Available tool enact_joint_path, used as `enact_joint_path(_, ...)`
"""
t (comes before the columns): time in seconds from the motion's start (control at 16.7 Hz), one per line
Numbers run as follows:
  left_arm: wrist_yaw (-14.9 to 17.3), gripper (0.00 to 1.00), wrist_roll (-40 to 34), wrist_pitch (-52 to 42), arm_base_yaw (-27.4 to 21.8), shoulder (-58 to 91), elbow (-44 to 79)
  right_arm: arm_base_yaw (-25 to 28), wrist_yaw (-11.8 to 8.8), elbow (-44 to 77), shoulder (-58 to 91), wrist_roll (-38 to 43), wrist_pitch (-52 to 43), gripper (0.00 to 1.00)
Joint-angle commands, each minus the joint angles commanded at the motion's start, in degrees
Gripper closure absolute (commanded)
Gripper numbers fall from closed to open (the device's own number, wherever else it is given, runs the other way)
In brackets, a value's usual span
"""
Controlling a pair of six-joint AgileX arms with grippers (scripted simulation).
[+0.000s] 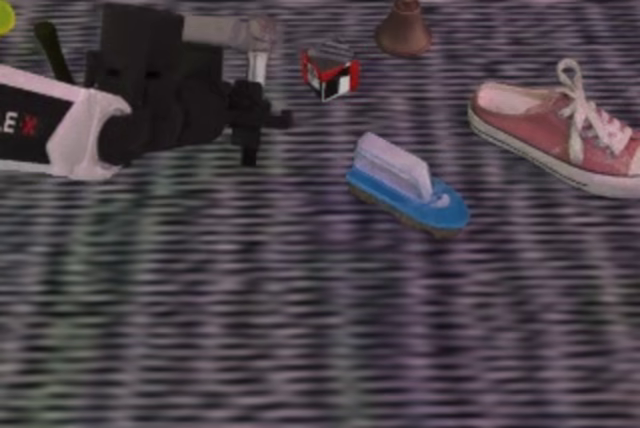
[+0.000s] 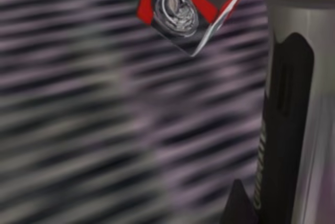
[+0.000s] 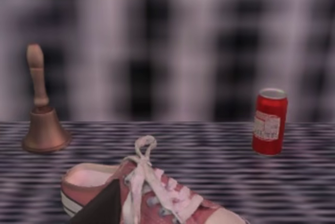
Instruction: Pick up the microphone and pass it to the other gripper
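The microphone (image 1: 260, 53) is a silver-grey cylinder with a black strip, at the table's far left-centre. It fills one side of the left wrist view as the microphone (image 2: 314, 77), very close to the camera. My left gripper (image 1: 256, 110), on the arm with the white segment, sits right against the microphone's lower end. I cannot see whether it grips it. My right gripper (image 3: 162, 220) is out of the top view. One dark finger (image 3: 104, 208) shows well off the middle, over the shoe, holding nothing.
A red, black and white cube (image 1: 330, 73) lies just right of the microphone. A brown bell (image 1: 404, 30) stands at the far edge. A blue brush (image 1: 408, 188) lies mid-table and a pink shoe (image 1: 560, 128) at the right. A red can (image 3: 270, 121) stands beyond the shoe.
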Motion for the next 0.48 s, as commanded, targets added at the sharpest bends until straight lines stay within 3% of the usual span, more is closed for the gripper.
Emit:
enact_joint_path(0.24,6.59,1.00,3.84,20.28,0.75,-4.88,-5.70,0.00,0.00,0.00,0.00,0.00,0.00,0.00)
enact_joint_path(0.48,11.33,1.00,6.89,33.34,1.45,-9.79,-9.73,0.00,0.00,0.00,0.00,0.00,0.00,0.00)
